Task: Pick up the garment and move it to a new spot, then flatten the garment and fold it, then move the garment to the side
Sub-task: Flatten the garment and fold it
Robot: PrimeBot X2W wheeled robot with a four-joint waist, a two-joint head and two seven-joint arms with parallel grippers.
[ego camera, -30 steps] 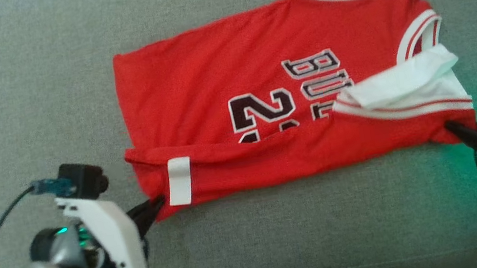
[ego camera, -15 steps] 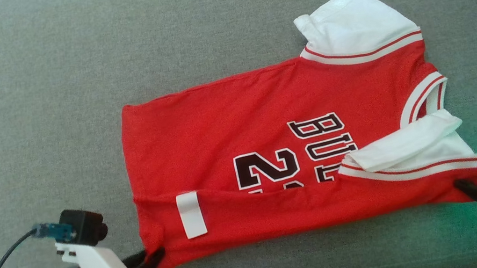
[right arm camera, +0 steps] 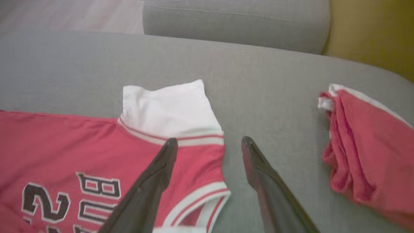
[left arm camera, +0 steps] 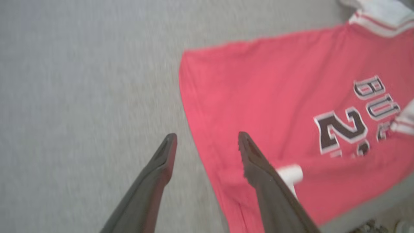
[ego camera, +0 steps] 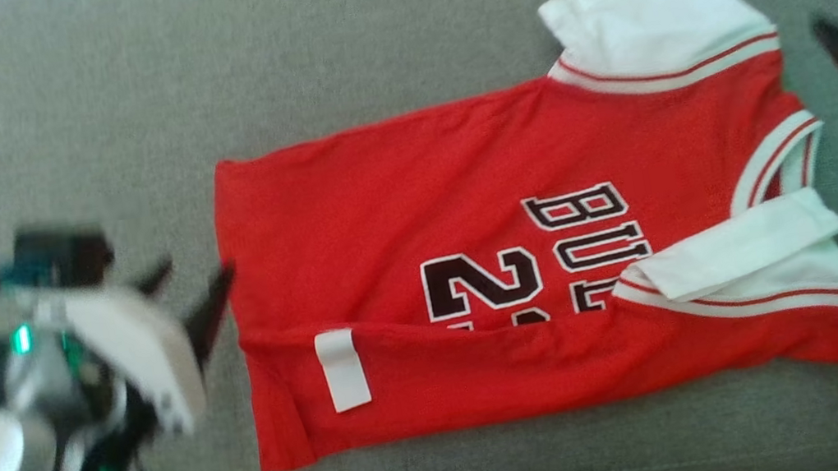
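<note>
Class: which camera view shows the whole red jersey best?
Head view: the jersey lies whole, hem to sleeves. Left wrist view cuts off its collar end; right wrist view catches one white sleeve, collar and lettering.

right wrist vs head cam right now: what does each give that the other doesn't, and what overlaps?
Right wrist adds: a second red garment bunched to the gripper's right, the sofa backrest, and a yellow surface behind it.
Head adds: the left gripper, open by the hem end of the red jersey, and the white tag on its folded-up strip.
Shared: that jersey on the grey cushion, its far white sleeve, and the right gripper, open and holding nothing.
</note>
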